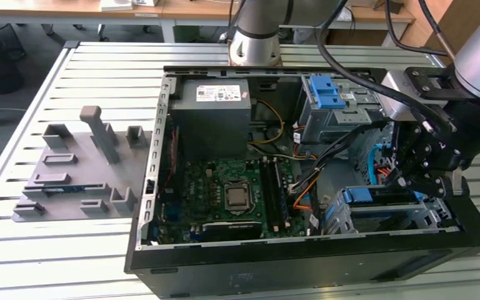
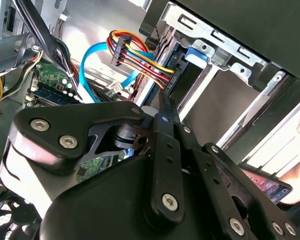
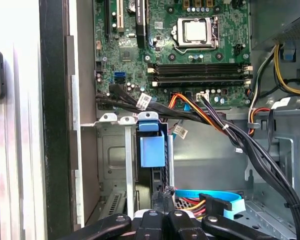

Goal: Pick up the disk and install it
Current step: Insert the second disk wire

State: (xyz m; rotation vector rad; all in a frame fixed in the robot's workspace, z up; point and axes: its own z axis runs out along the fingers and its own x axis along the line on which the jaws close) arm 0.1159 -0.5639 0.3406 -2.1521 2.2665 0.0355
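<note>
The gripper (image 1: 417, 182) hangs over the right side of the open computer case (image 1: 223, 262), near its front. It is just above the metal drive cage (image 1: 427, 215). The disk (image 1: 379, 195) sits in that cage, blue edge up. The gripper is shut.

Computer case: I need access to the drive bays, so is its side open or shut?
Open: the computer case has no side cover; the motherboard lies exposed in the exterior view.
</note>
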